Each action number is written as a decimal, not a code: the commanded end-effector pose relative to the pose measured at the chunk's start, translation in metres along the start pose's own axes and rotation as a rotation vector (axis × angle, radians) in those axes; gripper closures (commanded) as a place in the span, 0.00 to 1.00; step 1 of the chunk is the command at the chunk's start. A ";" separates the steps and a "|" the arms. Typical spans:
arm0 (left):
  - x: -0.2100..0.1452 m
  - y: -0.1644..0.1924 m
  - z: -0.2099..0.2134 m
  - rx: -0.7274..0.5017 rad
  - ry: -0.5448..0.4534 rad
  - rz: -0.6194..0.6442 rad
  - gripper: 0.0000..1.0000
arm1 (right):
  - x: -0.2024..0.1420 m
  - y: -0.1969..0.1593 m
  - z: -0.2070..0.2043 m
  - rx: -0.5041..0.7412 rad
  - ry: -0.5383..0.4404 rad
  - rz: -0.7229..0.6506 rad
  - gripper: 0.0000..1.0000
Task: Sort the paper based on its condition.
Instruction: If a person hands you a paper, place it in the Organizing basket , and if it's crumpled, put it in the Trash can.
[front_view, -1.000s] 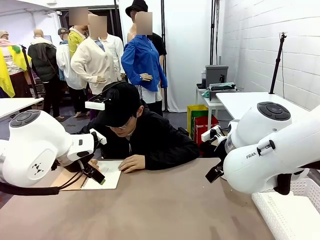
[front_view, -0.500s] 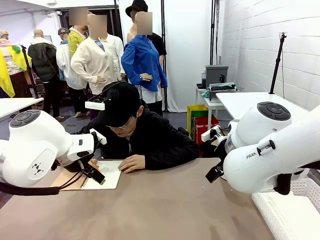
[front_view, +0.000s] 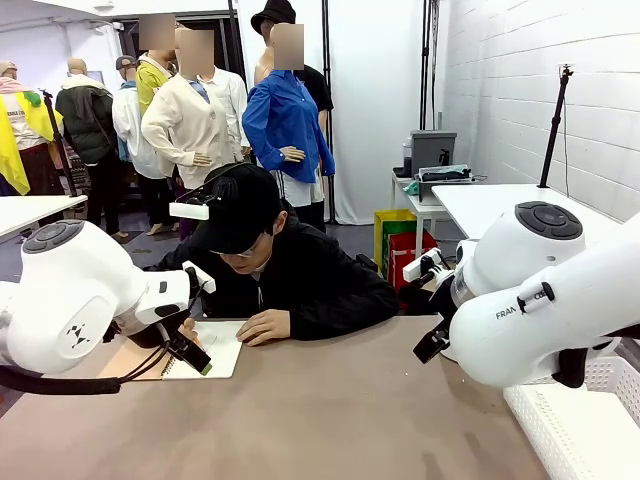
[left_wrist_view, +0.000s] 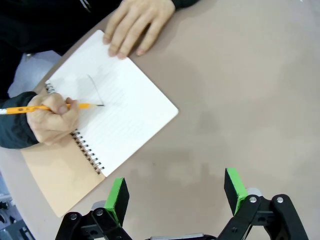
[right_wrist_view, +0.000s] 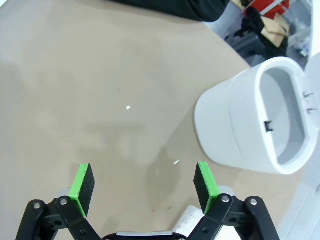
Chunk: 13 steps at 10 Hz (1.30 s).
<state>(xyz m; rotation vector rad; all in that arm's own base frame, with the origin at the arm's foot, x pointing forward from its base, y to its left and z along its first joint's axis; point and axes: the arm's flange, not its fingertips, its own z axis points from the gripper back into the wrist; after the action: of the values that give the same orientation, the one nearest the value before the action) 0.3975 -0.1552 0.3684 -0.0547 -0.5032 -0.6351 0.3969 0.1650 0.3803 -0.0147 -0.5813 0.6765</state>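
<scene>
The left gripper (left_wrist_view: 176, 192) hangs over a plain brown table (left_wrist_view: 250, 75), its green pads spread wide with nothing between them. Ahead of it and to the left, a spiral notebook (left_wrist_view: 120, 115) lies open at a white lined page, with its tan cover (left_wrist_view: 47, 180) folded out just beyond the left finger. A person (front_view: 300, 280) in a black jacket bends over the notebook from the far side. One hand (left_wrist_view: 52, 120) holds a yellow pencil (left_wrist_view: 50, 107) with its tip on the page, and the other hand (left_wrist_view: 137, 25) rests flat on the page's far edge. The right gripper (right_wrist_view: 144, 185) is also wide and empty above bare tabletop. Ahead of it lie two white flecks (right_wrist_view: 128, 107), too small to tell whether they are paper scraps, and ahead to its right stands a rounded white bin. A white basket (front_view: 580, 430) sits at the table's near right corner. Behind the person are a white brick wall (front_view: 520, 90), a white curtain (front_view: 375, 100) and a side table (front_view: 480, 205).
</scene>
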 end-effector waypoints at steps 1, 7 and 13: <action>-0.006 0.015 0.015 -0.117 0.027 -0.008 0.00 | 0.000 0.003 0.003 -0.133 -0.038 0.053 0.00; -0.001 0.008 0.034 -0.138 0.034 -0.009 0.00 | 0.007 -0.011 0.016 -0.131 -0.035 0.122 0.00; 0.006 0.012 0.047 -0.154 0.068 -0.036 0.00 | 0.014 -0.009 0.018 -0.068 -0.038 0.130 0.00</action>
<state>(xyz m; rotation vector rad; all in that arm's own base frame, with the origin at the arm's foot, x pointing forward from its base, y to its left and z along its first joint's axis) 0.3870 -0.1439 0.4039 -0.1643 -0.4022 -0.6953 0.3983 0.1616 0.3978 -0.1672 -0.6557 0.7671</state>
